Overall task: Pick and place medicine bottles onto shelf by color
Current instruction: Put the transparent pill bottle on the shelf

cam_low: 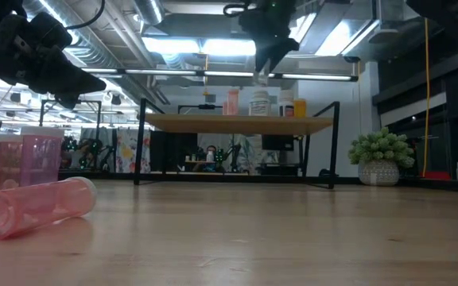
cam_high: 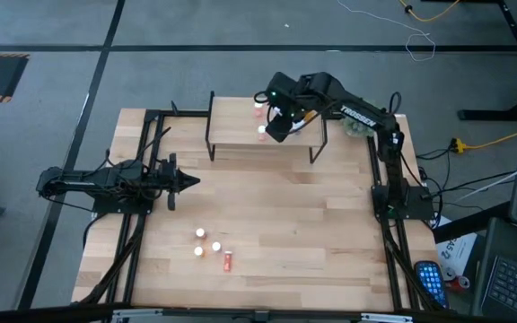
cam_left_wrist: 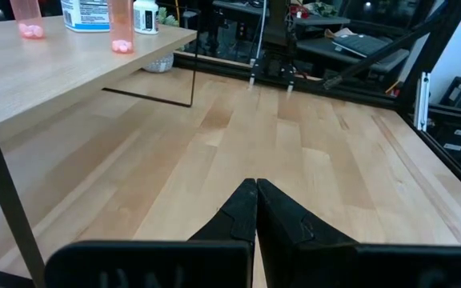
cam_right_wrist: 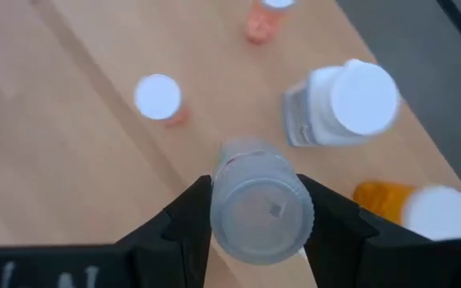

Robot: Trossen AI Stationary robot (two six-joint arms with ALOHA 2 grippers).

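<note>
Right gripper (cam_right_wrist: 256,210) clamps a bottle (cam_right_wrist: 256,204) above the shelf (cam_high: 232,135) at table's 12 o'clock | I lower straight, clear of neighbours | left gripper (cam_left_wrist: 255,210) closed, idle at 9 o'clock.

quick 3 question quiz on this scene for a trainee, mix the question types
1. True or false: the right gripper holds a bottle above the shelf.
2. Multiple choice: where is the left gripper? A) over the shelf B) over the table's left side, away from the bottles C) over the lying bottle
3. Fill in: the left gripper's fingers are ____.

Key: 1 true. 2 B. 3 shut.
</note>
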